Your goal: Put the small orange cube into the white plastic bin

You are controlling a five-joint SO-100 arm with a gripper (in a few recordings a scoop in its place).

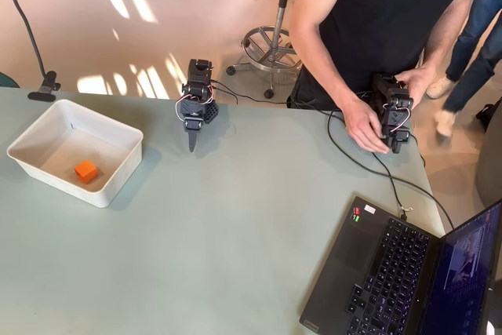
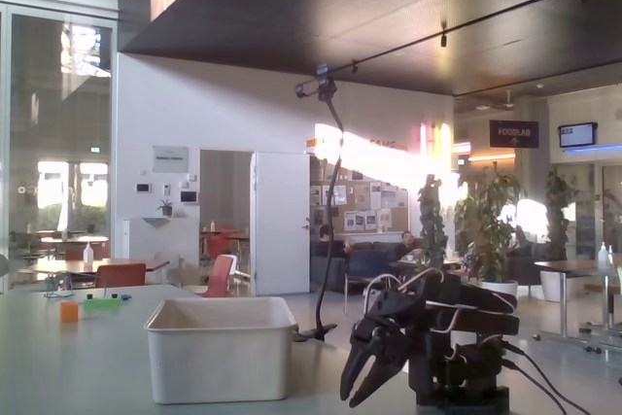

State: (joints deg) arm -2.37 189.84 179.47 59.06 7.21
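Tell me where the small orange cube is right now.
In the overhead view, the small orange cube lies on the floor of the white plastic bin at the table's left, apart from the gripper.

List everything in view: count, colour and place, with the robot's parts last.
small orange cube: one, orange, lying inside the bin.
white plastic bin: one, white, at the left of the table in the overhead view.
table: one, pale grey-green, under everything.
laptop: one, dark, open, at the lower right corner of the table in the overhead view.
cables: black, running across the right side of the table.
stool: one, dark seat, on the floor behind the table.
person: one, black shirt, at the table's far edge.
gripper: one, black, resting at the table's far edge, right of the bin, away from the cube.
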